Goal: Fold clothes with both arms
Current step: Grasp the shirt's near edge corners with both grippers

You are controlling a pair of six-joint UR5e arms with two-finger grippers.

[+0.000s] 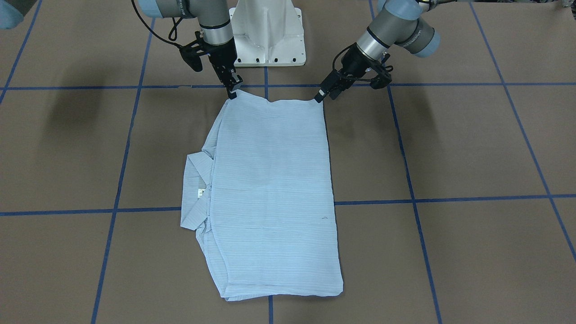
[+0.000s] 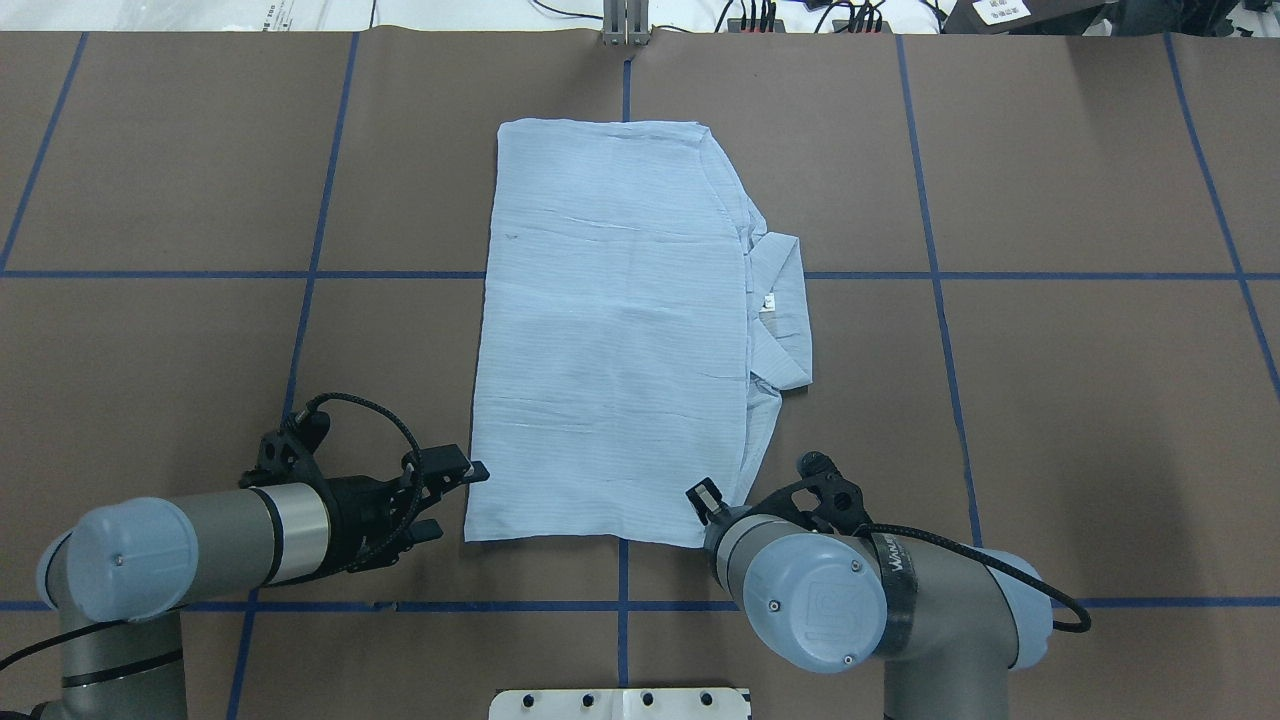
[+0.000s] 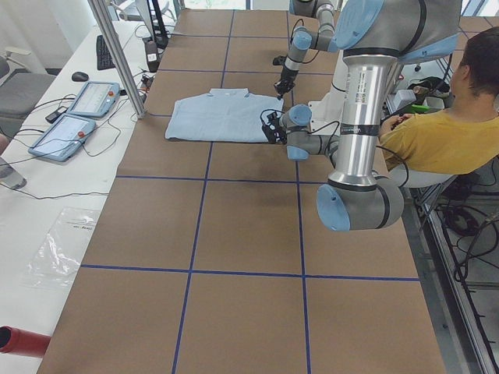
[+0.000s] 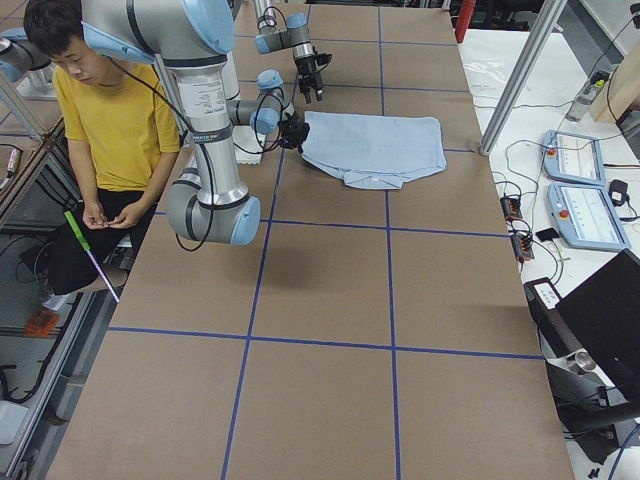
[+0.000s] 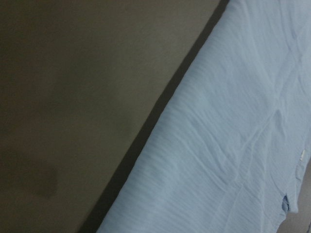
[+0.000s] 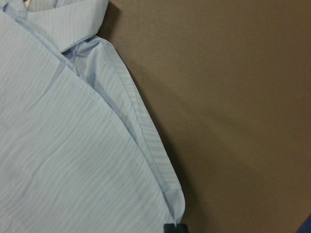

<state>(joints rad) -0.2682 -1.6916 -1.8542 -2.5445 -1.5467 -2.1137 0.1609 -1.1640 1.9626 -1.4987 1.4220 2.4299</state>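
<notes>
The light blue shirt lies flat, folded into a long rectangle, with its collar and white label poking out on my right side. My left gripper hovers open just off the shirt's near left corner and touches no cloth. My right gripper stands at the near right corner. One dark fingertip shows at that corner's hem, and the corner peaks up toward the gripper, which looks shut on it. The left wrist view shows only the shirt's edge and the table.
Brown table with a blue tape grid lies all around the shirt. The white pedestal base stands between the arms. A person in a yellow top sits beside the robot. Tablets and cables lie off the far edge.
</notes>
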